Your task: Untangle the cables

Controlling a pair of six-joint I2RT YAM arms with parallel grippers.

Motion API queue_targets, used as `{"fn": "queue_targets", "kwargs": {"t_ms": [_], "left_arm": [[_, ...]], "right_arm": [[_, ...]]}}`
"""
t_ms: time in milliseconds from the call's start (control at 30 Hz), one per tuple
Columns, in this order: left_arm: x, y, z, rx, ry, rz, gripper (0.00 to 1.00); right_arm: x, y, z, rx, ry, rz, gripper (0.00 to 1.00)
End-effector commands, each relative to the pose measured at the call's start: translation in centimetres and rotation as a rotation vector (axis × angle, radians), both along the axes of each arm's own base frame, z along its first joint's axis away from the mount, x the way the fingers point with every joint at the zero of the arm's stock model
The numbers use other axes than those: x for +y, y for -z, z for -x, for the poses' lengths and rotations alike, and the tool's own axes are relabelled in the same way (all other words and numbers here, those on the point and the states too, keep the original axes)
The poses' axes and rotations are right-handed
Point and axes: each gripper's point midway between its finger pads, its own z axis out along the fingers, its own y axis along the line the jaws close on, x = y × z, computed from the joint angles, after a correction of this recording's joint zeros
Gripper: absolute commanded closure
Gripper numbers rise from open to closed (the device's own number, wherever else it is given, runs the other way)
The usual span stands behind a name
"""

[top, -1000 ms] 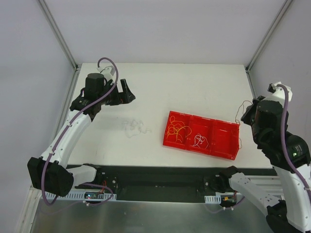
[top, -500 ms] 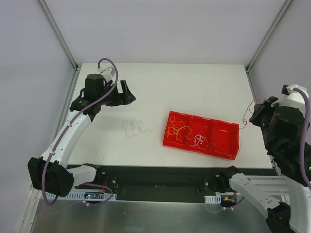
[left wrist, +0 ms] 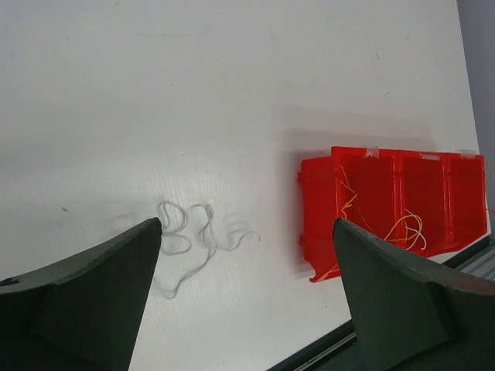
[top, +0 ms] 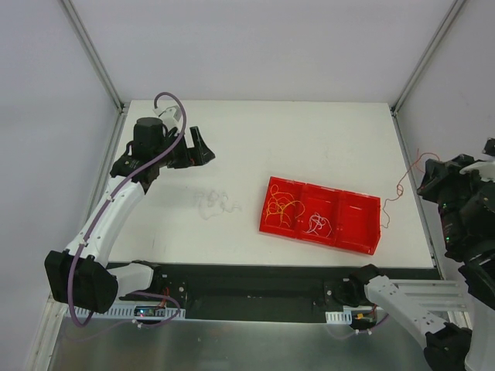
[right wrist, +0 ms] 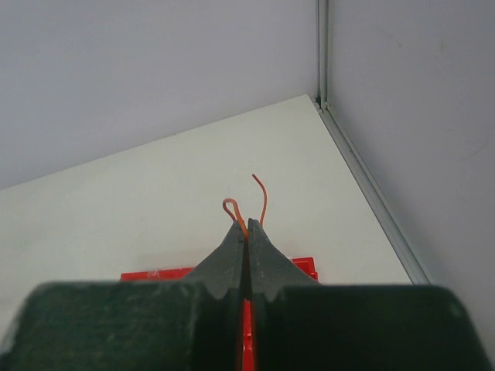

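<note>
cables, four lots: one white strand (top: 213,204) loose on table (top: 309,131), left of tray (top: 360,224); orange-yellow bunch (top: 281,205) in tray's left bay; white bunch (top: 317,224) in middle bay; one red-brown strand (top: 400,185) pinched in clenched right gripper (right wrist: 246,229), trailing beside tray's right end. left gripper (top: 203,147) gaping over table's far left. one red three-bay tray. white table, pale walls (top: 255,46), two metal posts (top: 93,54) at far corners.

Bare desk (top: 309,135) is stretching behind the red tray (top: 358,222), which is blocking the near right; a white cable (top: 214,203) is lying left of it, a reddish cable (top: 399,188) dangling just beside its right end
</note>
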Motion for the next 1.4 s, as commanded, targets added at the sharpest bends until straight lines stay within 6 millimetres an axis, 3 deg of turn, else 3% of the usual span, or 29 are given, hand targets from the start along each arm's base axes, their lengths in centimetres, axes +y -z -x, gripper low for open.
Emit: {"fn": "queue_targets", "kwargs": {"t_ms": [0, 233, 367, 467, 533, 633, 767, 833, 933, 1000, 1133, 1367], "left_arm": [[0.0, -0.1, -0.3, -0.018, 0.005, 0.011, 0.09], [0.0, 0.2, -0.4, -0.009, 0.009, 0.015, 0.09], [-0.3, 0.1, -0.3, -0.007, 0.021, 0.026, 0.09], [0.1, 0.1, -0.5, -0.017, 0.007, 0.01, 0.09], [0.0, -0.1, -0.4, -0.017, 0.011, 0.017, 0.09], [0.0, -0.2, -0.3, -0.021, 0.011, 0.019, 0.09], [-0.1, -0.7, 0.0, -0.027, 0.02, 0.032, 0.09], [0.0, -0.9, 0.0, -0.04, 0.015, 0.028, 0.09], [-0.1, -1.1, 0.1, -0.041, 0.018, 0.033, 0.09], [-0.2, -1.1, 0.1, -0.039, 0.024, 0.04, 0.09], [-0.3, -1.1, 0.2, -0.034, 0.029, 0.046, 0.09], [-0.5, -1.2, 0.3, -0.034, 0.034, 0.056, 0.09]], "right_arm": [[0.4, 2.4, -0.9, 0.051, 0.0, 0.029, 1.0], [0.8, 4.8, -1.3, 0.09, -0.001, 0.024, 1.0], [1.3, 8.6, -2.0, 0.163, 0.008, 0.01, 1.0], [1.4, 12.9, -2.5, 0.257, 0.041, 0.023, 1.0], [1.6, 14.2, -2.8, 0.288, 0.038, 0.026, 1.0], [1.8, 11.8, -2.8, 0.256, 0.01, 0.036, 1.0], [-0.8, 4.5, -1.3, 0.135, 0.087, 0.087, 1.0], [-1.6, -0.4, 0.0, 0.023, 0.084, 0.064, 1.0], [-1.9, -5.1, 1.2, -0.079, 0.056, 0.05, 1.0], [-1.8, -6.7, 1.6, -0.109, 0.04, 0.038, 1.0], [-1.0, -6.2, 1.2, -0.107, 0.01, 0.012, 1.0], [0.0, 0.0, -0.6, -0.002, 0.016, 0.013, 1.0]]}}
